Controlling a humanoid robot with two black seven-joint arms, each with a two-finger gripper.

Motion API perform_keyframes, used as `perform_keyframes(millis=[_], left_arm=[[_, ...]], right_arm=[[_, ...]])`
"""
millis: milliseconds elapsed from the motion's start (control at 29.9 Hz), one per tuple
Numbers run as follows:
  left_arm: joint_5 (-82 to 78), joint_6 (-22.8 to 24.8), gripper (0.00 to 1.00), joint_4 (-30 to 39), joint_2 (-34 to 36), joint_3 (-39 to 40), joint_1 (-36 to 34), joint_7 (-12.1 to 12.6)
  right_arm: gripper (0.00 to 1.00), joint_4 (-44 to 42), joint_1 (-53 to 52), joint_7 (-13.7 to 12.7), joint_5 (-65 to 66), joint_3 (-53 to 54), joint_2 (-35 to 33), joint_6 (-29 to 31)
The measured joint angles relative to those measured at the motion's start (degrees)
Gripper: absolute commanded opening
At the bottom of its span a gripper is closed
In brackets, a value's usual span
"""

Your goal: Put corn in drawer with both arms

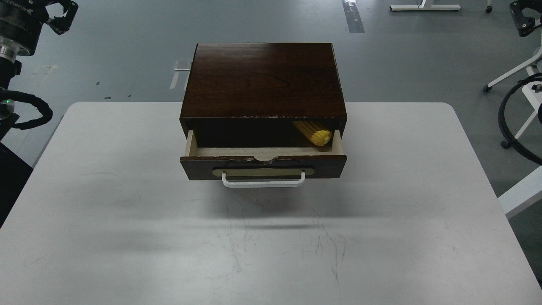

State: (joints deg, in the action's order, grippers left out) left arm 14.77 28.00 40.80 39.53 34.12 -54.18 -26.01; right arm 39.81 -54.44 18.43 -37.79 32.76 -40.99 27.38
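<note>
The yellow corn (316,133) lies inside the drawer (262,164) at its right end, partly under the top of the dark wooden box (262,78). The drawer is pulled out a short way, and its white bar handle (263,182) faces me. My left arm is raised at the far top left, with its gripper (62,13) well away from the box. It is too dark and cropped to tell its fingers apart. My right gripper (524,16) shows only as a dark part at the top right edge, also far from the box.
The box stands at the back middle of a white table (127,203). Black cable loops hang at the left edge (29,112) and the right edge (508,127). White chair legs on casters (506,143) stand on the grey floor to the right.
</note>
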Motion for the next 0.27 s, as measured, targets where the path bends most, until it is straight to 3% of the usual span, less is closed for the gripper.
perform_keyframes(millis=[267], left_arm=[[0.4,0.0,0.98,-2.4,-2.7,0.4,1.7,0.5]], right_arm=[[1.00,-3.6,0.2,0.1,0.7,-0.1,-0.3,0.3]])
